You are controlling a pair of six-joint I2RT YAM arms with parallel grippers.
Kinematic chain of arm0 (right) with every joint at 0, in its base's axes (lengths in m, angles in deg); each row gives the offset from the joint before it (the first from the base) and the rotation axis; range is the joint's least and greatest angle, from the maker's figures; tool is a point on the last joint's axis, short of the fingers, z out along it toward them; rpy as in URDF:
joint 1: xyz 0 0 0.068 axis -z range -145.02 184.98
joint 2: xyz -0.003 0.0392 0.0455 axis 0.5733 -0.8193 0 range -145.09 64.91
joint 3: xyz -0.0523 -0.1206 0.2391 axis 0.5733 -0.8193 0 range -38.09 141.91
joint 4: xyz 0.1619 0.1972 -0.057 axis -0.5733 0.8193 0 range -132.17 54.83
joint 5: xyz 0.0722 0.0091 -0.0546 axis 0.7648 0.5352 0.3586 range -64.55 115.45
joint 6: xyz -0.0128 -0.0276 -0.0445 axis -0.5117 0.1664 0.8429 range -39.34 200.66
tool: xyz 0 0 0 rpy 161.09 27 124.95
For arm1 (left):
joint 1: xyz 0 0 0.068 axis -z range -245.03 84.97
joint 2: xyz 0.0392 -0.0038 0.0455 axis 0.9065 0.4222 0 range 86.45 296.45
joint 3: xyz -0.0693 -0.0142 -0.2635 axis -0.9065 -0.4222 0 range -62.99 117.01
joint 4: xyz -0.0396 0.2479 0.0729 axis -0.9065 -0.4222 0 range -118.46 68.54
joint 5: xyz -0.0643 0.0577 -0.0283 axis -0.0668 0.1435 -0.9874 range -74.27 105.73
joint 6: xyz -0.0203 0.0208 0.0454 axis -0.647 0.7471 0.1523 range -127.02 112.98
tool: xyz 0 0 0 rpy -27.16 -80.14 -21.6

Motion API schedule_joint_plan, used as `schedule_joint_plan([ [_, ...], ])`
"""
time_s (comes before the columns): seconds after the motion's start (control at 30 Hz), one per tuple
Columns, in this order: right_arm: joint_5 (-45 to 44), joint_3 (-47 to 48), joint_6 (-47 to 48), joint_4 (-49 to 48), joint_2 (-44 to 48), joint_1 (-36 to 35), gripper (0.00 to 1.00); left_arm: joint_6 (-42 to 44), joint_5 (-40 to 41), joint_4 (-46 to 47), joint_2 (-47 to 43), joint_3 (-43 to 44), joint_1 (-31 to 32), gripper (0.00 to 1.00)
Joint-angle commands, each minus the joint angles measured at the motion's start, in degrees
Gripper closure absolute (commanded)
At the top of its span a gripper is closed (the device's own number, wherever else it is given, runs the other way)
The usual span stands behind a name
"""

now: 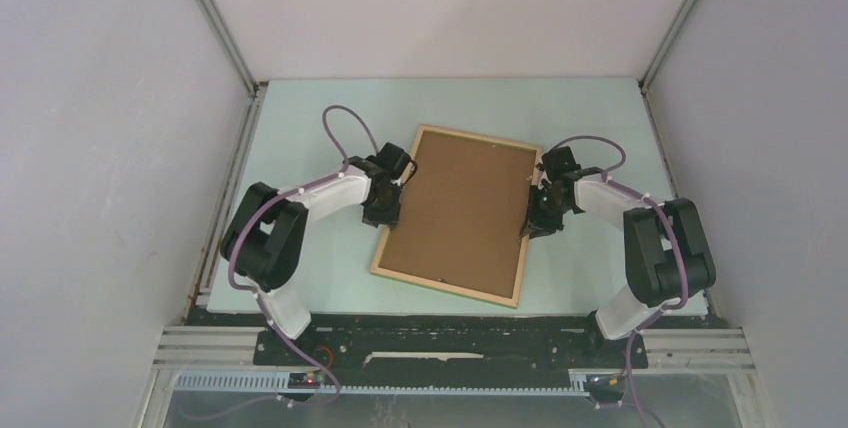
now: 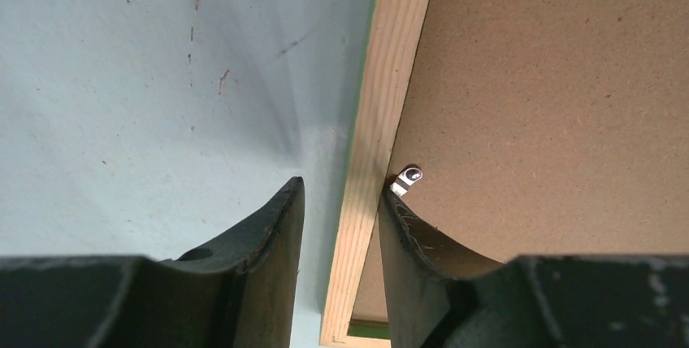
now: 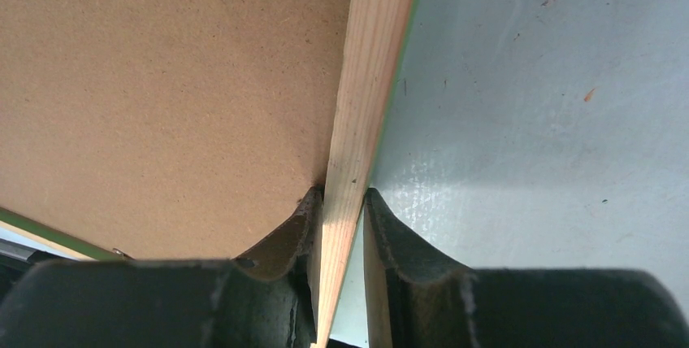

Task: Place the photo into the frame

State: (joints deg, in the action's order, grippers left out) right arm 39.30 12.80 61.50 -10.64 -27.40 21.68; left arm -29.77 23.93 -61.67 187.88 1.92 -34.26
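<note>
Near edge: black mounting plate between aluminium rails, both arm bases bolted to it. You have a pale blue-green desk, matte, with small dark scuffs and specks in both wrist views. Plain grey-white walls close it in on the left, right and far sides.

The frame lies flat around the middle of the desk. Its near short rail is close to the desk's near edge, and its long rails run near to far, with the far end leaning right. The pale wood face is up, and a thin green line shows along its lower edge. A brown backing board fills the opening, and a small metal clip sits at the inner side of the left rail.

Left gripper: parted astride the left rail. The inner finger is at the rail by the clip; the outer finger stands off, with desk visible in the gap.

Right gripper: pinching the right rail, both fingers against the wood
</note>
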Motion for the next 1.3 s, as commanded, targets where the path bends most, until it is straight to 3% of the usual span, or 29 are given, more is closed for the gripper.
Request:
schedule_joint_plan([
  [0.0,-0.16,1.32,0.54,-4.07,-1.49,-1.07,0.90,-3.47,12.48,6.09,0.77,-7.70,-0.98,0.98],
  [0.2,0.00,1.31,0.78,-4.12,-1.22,-1.03,0.91,-4.75,13.38,7.78,-12.14,-10.33,-0.58,0.98],
  [0.47,-0.05,1.34,1.45,-3.76,-1.06,-0.75,0.96,-7.55,-0.54,10.79,-21.42,-12.36,-0.97,0.92],
  [0.67,0.44,1.30,1.85,-3.65,-0.90,-0.54,0.96,-2.40,-4.24,8.57,-16.38,-9.55,-0.93,0.62],
  [0.8,0.71,1.32,2.00,-3.54,-0.99,-0.50,0.96,0.48,-4.18,5.13,-11.18,-6.07,-0.91,0.53],
  [0.87,1.01,1.34,1.93,-3.64,-0.82,-0.54,0.96,1.74,-4.76,4.37,-8.83,-5.09,-0.95,0.52],
  [1.07,1.05,1.31,2.02,-3.37,-0.34,-0.50,0.96,1.94,-3.70,5.75,-6.97,-4.64,-0.94,0.64],
  [1.27,1.18,1.31,1.93,-3.58,-0.50,-0.64,0.96,2.13,-4.14,5.33,-4.68,-2.36,-0.97,0.65],
])
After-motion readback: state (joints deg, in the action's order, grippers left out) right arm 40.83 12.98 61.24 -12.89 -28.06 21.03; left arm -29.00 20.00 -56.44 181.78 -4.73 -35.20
